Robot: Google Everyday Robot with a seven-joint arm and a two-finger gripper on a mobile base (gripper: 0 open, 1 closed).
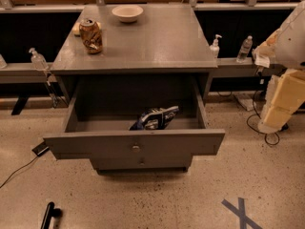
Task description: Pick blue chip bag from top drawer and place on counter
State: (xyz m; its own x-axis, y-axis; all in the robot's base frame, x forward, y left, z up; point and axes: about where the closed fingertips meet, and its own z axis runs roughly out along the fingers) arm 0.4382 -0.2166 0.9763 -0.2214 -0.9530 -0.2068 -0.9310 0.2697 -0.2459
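Note:
The top drawer [136, 147] of the grey cabinet is pulled wide open, its flat front panel and small round knob facing me. The blue chip bag [155, 119] lies inside it, right of centre, leaning against the inside of the front panel, with white and silver print showing. The counter [147, 42] is the grey cabinet top above the drawer. My open gripper is in view, a white and pale yellow part of my arm [286, 75] at the right edge, well apart from the drawer and the bag.
A brown-orange drink can [91, 36] stands at the counter's left, with a white bowl [127, 13] at the back. Bottles [245, 48] stand on low ledges either side. A black object [48, 214] and cables lie on the speckled floor, and blue tape [240, 213] marks it.

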